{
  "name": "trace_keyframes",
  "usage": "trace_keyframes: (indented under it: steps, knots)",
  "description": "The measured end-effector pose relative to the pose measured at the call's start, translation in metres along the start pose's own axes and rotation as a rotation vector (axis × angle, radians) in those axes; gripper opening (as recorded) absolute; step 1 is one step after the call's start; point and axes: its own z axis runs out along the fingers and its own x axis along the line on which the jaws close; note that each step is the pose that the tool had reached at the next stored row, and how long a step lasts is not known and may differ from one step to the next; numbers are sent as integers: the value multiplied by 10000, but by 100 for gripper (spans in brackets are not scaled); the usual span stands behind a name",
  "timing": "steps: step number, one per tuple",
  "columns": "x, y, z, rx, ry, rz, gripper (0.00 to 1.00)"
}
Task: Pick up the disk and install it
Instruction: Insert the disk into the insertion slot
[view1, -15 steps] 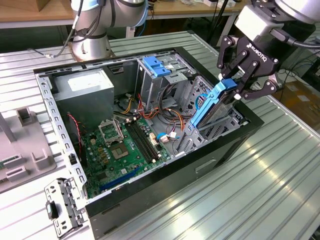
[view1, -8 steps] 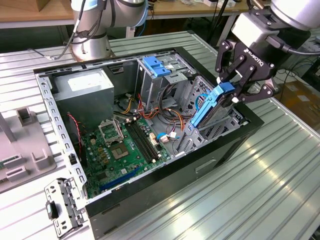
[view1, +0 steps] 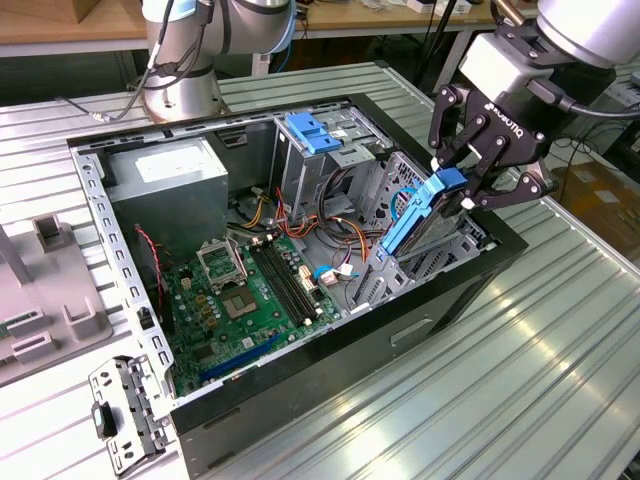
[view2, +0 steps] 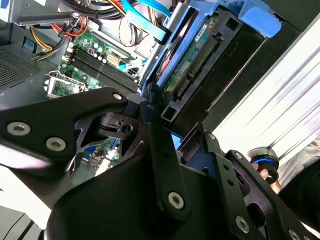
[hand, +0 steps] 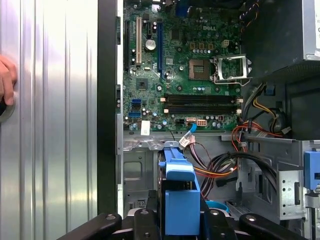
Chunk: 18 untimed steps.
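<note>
Claw (view1: 463, 190) grips disk (view1: 411, 220), seemingly partway inside case (view1: 300, 395)

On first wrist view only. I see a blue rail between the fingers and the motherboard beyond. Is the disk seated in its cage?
Observer: No. In the exterior view the disk leans tilted, its lower end at the drive cage and its upper end above the rim of the case, clamped in the gripper.
Operator: Connector free?
Observer: The second wrist view shows the disk's circuit-board side. Its connector edge is bare, with no cable on it.
Operator: Loose parts near the case?
Observer: In the exterior view a perforated metal bracket lies on the table by the case's corner, at the exterior view's left.
</note>
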Motion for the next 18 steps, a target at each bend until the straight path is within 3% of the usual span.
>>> trace_keyframes:
  steps: [4,7,14,16,18]
  knots:
    - [0,0,1,1,0,0,38]
    - [0,0,2,0,-1,0,51]
    - [0,0,3,0,0,0,51]
    - [0,0,4,0,-1,0,43]
    - [2,-1,14,1,-3,-1,24]
